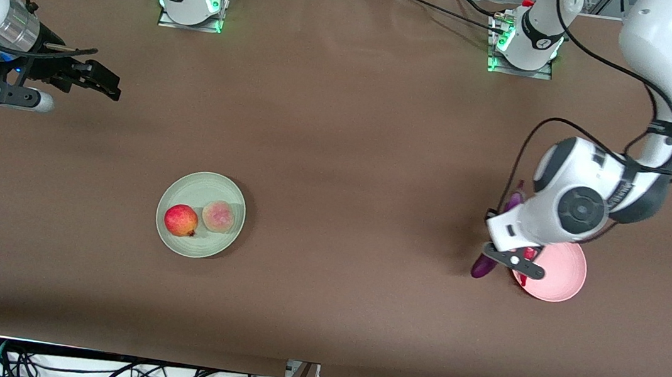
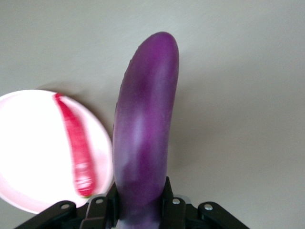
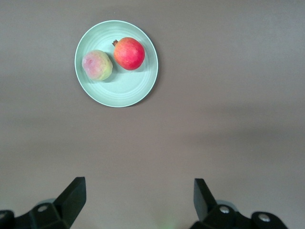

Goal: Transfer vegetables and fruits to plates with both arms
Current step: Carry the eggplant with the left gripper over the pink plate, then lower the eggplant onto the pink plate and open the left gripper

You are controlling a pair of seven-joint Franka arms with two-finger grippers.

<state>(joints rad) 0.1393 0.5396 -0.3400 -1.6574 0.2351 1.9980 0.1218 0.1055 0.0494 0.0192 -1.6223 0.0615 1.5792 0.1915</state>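
My left gripper [image 2: 140, 191] is shut on the purple eggplant [image 2: 143, 129] and holds it in the air beside the pink plate's [image 2: 28, 143] edge. In the front view the eggplant [image 1: 483, 265] pokes out from under the left hand [image 1: 505, 233], next to the pink plate [image 1: 564, 271]. The red chili [image 2: 78, 152] lies on the pink plate. The red fruit [image 1: 180, 220] and the pale pink-blushed fruit [image 1: 218, 216] sit on the green plate [image 1: 203, 189], which also shows in the right wrist view [image 3: 124, 90]. My right gripper [image 1: 101, 83] is open and empty [image 3: 138, 191], raised over the table's right-arm end.
The brown table top [image 1: 365, 154] is bare between the two plates. Cables hang along the table's edge nearest the front camera [image 1: 100, 370]. The arm bases [image 1: 189, 1] stand at the farthest edge.
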